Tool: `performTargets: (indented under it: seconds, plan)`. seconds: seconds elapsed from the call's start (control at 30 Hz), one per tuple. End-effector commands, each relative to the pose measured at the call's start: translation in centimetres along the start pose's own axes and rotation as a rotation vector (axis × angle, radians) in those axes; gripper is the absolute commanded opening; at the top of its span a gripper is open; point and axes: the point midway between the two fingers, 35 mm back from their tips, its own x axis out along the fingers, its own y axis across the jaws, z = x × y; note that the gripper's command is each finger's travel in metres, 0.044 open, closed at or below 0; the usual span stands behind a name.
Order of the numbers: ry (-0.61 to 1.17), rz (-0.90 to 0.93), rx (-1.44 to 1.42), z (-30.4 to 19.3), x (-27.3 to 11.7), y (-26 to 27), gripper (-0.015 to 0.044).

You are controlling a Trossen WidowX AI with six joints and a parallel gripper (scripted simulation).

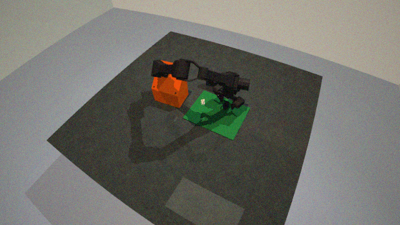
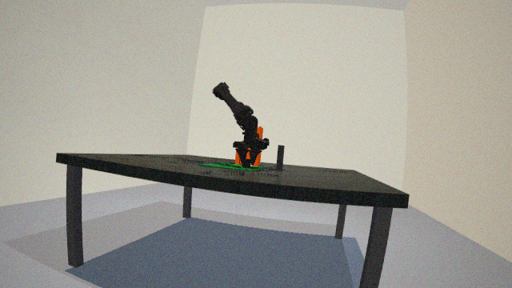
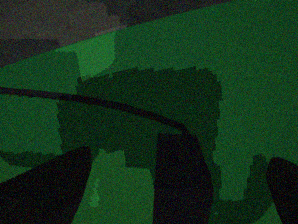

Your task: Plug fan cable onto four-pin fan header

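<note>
The black plug (image 3: 182,180) stands on the green board (image 1: 232,130) (image 2: 216,165) (image 3: 255,75), with its black cable (image 3: 115,105) running off to the left in the wrist view. My gripper (image 1: 225,105) (image 2: 246,162) (image 3: 180,161) is open and low over the board. Its fingers are on both sides of the plug, with a gap on each side, wider on the left than on the right in the wrist view. The small whitish header (image 1: 202,102) is on the board, left of the gripper in the top view; it is not visible in the wrist view. The plug's lower end is hidden.
An orange block (image 1: 170,94) (image 2: 259,154) stands beside the board under the arm's rear part. A dark upright slab (image 2: 281,158) stands on the dark table (image 1: 250,175) (image 2: 320,182), near the board. The arm's shadow crosses the board.
</note>
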Motion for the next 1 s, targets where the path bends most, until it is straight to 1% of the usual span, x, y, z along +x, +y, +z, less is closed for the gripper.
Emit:
performTargets:
  seconds: [0.0, 0.37, 0.5, 0.6, 0.67, 0.83, 0.97]
  plan:
    - [0.000, 0.000, 0.001, 0.0, 0.0, 0.0, 0.0282]
    - [0.000, 0.000, 0.001, 0.0, 0.0, 0.0, 0.0000]
    - [0.000, 0.000, 0.001, 0.0, -0.3, 0.0, 0.0000]
    - [0.001, 0.002, -0.004, 0.1, -3.9, -0.1, 0.0000]
    - [0.002, 0.002, -0.006, 0.1, -5.1, 0.0, 0.0000]
    - [0.002, 0.002, 0.000, 0.2, -4.9, 0.0, 0.0000]
    - [0.003, 0.002, 0.116, -0.2, -5.0, 0.6, 0.0000]
